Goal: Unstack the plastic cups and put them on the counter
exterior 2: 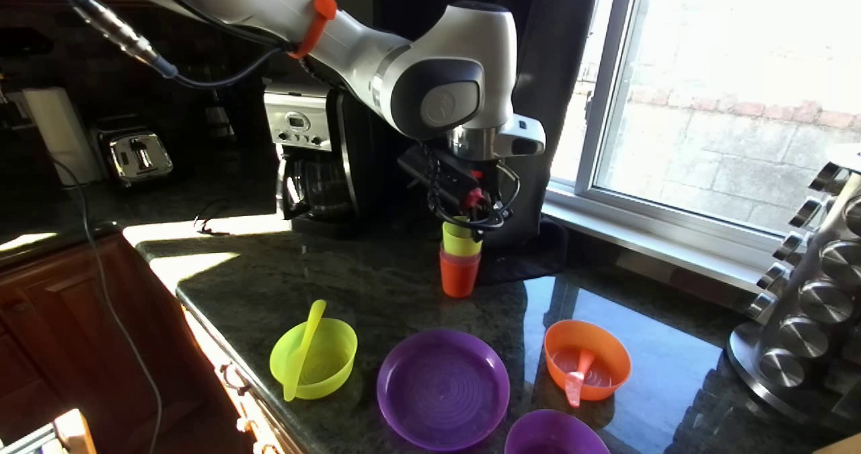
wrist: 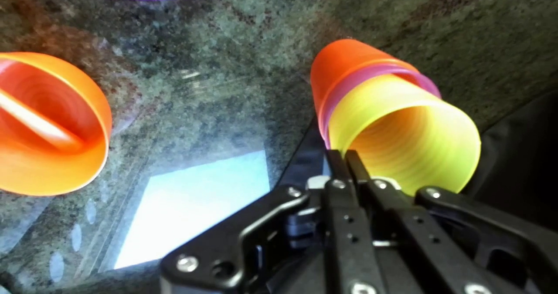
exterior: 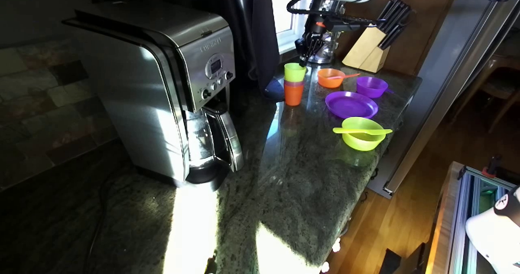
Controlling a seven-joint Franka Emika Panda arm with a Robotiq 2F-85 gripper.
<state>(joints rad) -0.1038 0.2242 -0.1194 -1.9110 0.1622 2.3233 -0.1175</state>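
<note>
Black two-fingered gripper (wrist: pixel 344 153), wrist view: closed, its fingertips pinching the near rim of a small yellow-green plastic cup (wrist: pixel 409 137).
Orange plastic cup (wrist: pixel 344 58), wrist view: holds a purple plastic cup (wrist: pixel 352 82), of which only the rim shows, with the yellow-green cup's lower part inside that.
Dark, speckled, glossy stone counter (wrist: pixel 209 111), wrist view: spreads beneath the stack; a round orange plastic bowl (wrist: pixel 83 167) with an orange utensil (wrist: pixel 41 123) in it lies well apart from the cups.
Large brushed-metal coffee maker (exterior: pixel 142 87), in an exterior view: stands on the counter nearer the camera than the cups.
Stacked cups, same view: orange at the bottom, standing upright on the counter, a thin purple band above, yellow-green on top at the gripper.
Flat purple plastic plate (exterior: pixel 351 104), same view: between a purple plastic bowl (exterior: pixel 370 87) and a yellow-green plastic bowl (exterior: pixel 361 146), which has a yellow-green utensil (exterior: pixel 361 131) across its rim.
White jointed robot arm (exterior 2: pixel 366 47), in an exterior view: extends from the upper left, the gripper down at the yellow-green cup; the fingertips are hard to make out here.
Stacked cups, this view: on the counter beyond the plate, with a bright window (exterior 2: pixel 726 104) farther right.
</note>
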